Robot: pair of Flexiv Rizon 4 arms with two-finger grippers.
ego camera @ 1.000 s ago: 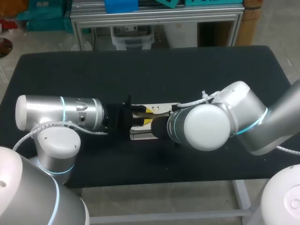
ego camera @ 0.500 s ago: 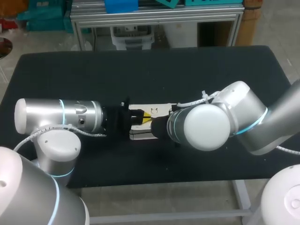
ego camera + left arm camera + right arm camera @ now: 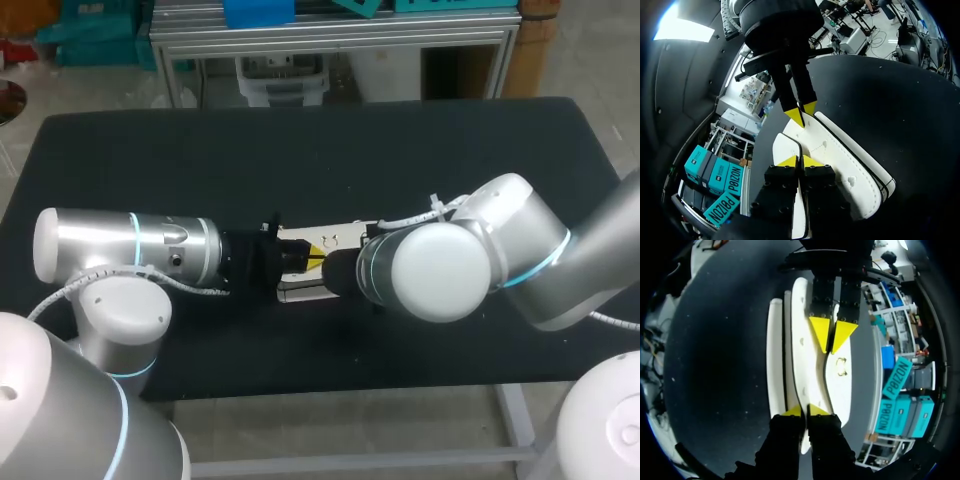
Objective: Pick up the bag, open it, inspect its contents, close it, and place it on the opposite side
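**Both jaws pinched on the white bag at mid-surface**

The white bag point(image 3: 345, 233) lies flat on the black surface point(image 3: 330, 150), about at its middle and well apart from every edge. My left arm point(image 3: 130, 250) comes in low from the left and my right arm point(image 3: 470, 255) from the right. They meet head-on over the bag, so from above most of it is hidden under the two wrists.

My left jaws are narrow, nearly together, and hold a thin layer of the bag. In the left wrist view its black-trimmed edge point(image 3: 799, 146) runs in between my left fingertips point(image 3: 788, 161), which press on it from both sides. Just ahead of them stand my right jaws, pointing the opposite way, their tips close together and touching the bag's upper face.

My right jaws are just as narrow. In the right wrist view a white panel of the bag passes between my right fingertips point(image 3: 791, 411), gripped from two sides. The two pairs of tips are near each other but apart, with bare white bag between them.

From that view the bag shows as several long white layers lying side by side, parted by dark gaps along their length. A small metal clasp point(image 3: 841, 361) sits on the outermost face, just beside the tips of my left jaws
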